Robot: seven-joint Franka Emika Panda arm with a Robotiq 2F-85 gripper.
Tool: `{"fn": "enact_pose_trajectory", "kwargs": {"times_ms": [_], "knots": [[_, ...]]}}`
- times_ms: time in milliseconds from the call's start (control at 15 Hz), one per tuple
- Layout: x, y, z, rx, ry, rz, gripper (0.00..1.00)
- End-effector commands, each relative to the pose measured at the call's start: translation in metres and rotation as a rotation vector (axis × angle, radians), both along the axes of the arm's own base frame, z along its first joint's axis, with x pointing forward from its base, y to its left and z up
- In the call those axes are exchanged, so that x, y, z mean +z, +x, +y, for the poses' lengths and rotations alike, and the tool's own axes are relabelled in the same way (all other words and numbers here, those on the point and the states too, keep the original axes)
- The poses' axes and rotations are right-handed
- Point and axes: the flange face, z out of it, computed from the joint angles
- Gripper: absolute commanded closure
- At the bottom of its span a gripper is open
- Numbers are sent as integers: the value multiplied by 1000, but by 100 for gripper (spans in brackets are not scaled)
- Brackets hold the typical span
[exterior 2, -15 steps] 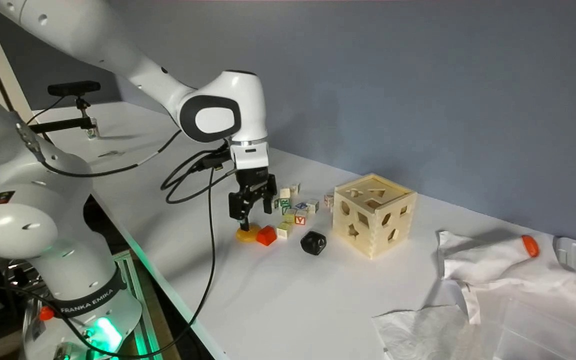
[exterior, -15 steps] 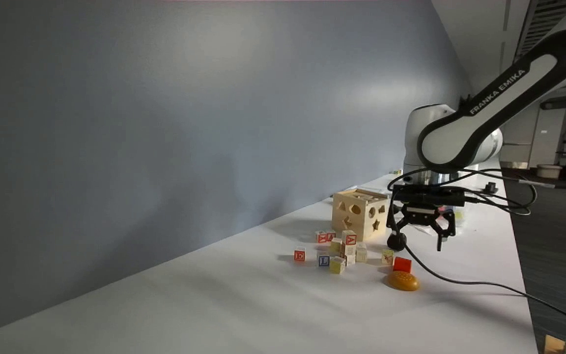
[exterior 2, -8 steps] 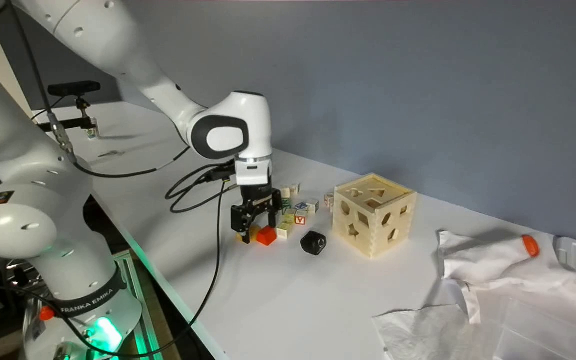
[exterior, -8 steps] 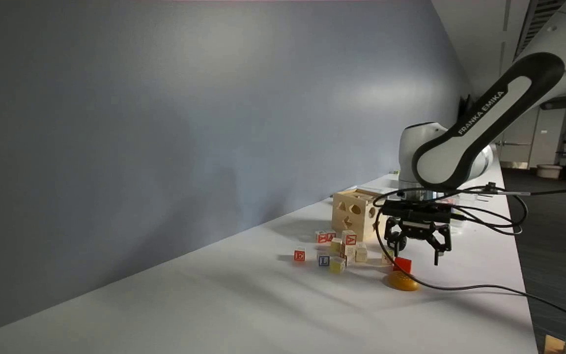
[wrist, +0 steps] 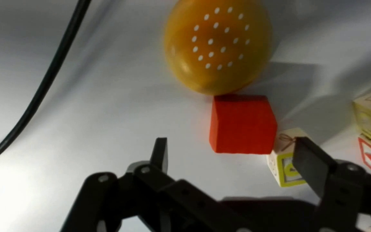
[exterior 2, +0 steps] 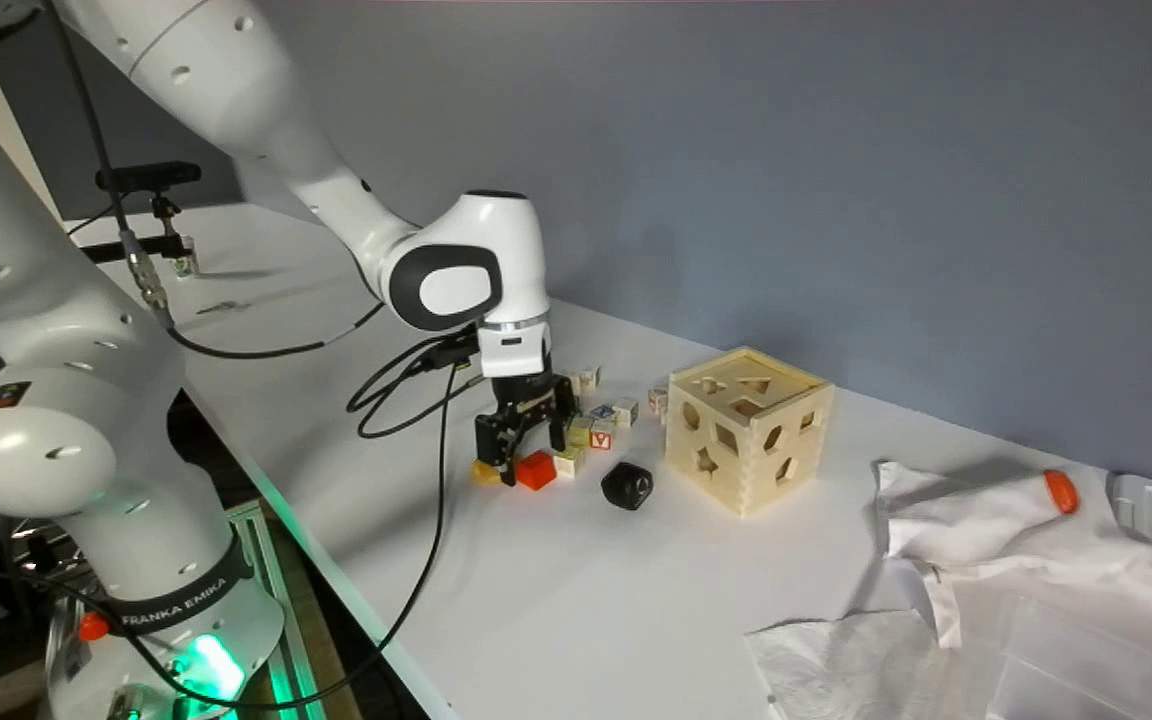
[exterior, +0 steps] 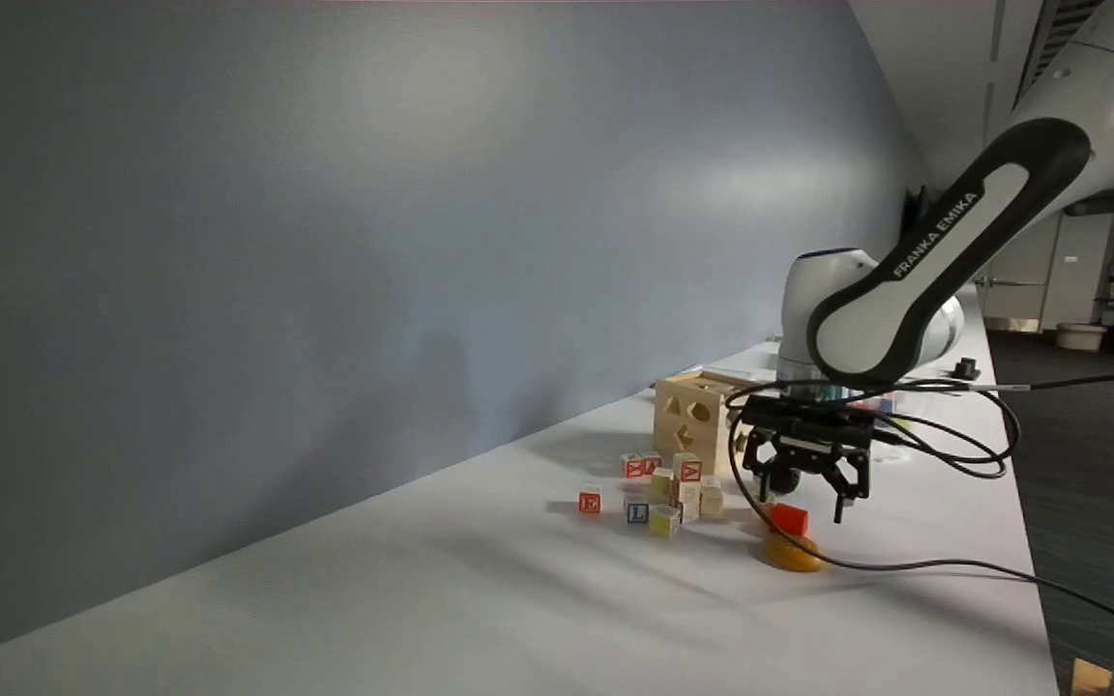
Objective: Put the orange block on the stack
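The orange block (wrist: 243, 125), small and reddish-orange, lies on the table between the bun-like orange piece (wrist: 217, 45) and a yellow-edged letter block (wrist: 288, 154). It shows in both exterior views (exterior: 789, 519) (exterior 2: 536, 470). My gripper (wrist: 232, 143) points down, open and empty, low over the table. In the wrist view the block lies between the fingers' lines, just beyond the tips. The left finger is apart from it; the right finger overlaps the letter block. The gripper also shows in both exterior views (exterior: 801, 508) (exterior 2: 533, 462). The stack, letter blocks piled one on another (exterior 2: 748, 435), stands farther off (exterior: 697, 420).
Several letter blocks (exterior: 688, 471) sit in a cluster by the wooden cube, one on top of another. A black faceted object (exterior 2: 626, 486) lies between block and cube. White cloth (exterior 2: 976, 515) lies beyond the cube. A black cable (wrist: 48, 77) hangs beside the gripper. A wall runs behind.
My open gripper has come down and shifted toward the orange block and letter blocks, mostly in the first half second. The orange block appears shifted very slightly.
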Motion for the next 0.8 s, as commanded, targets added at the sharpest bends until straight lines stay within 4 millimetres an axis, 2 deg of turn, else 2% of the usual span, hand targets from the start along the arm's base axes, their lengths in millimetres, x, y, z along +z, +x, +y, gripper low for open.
{"fn": "enact_pose_trajectory", "kwargs": {"times_ms": [0, 200, 267, 333, 467, 733], "knots": [[-3, 3, 4, 19, 1, -9, 0], [-3, 2, 7, 20, -1, 3, 2], [-3, 2, 7, 19, -4, 2, 14], [-2, 2, 6, 17, -7, 3, 15], [0, 2, 5, 10, -12, 1, 40], [-1, -3, 4, 7, -21, 4, 67]]}}
